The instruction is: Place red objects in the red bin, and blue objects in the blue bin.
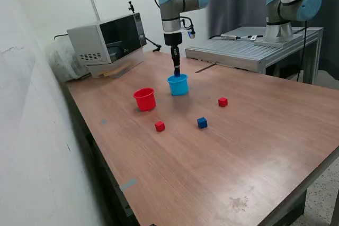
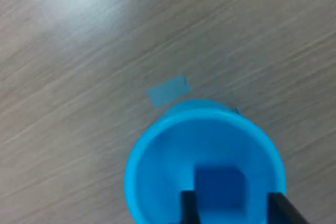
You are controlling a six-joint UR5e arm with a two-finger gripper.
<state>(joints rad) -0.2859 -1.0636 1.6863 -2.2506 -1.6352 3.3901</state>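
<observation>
Your gripper holds a dark blue cube between its fingers, directly above the blue cup. The cube looks light, stiff and smooth, so I judge its flat opposite faces the right place to grip.

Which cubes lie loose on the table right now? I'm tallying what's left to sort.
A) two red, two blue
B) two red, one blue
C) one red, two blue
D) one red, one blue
B: two red cubes and one blue cube lie on the table; another blue cube is at the blue cup.

Lab | second robot arm | bare table | microwave
</observation>
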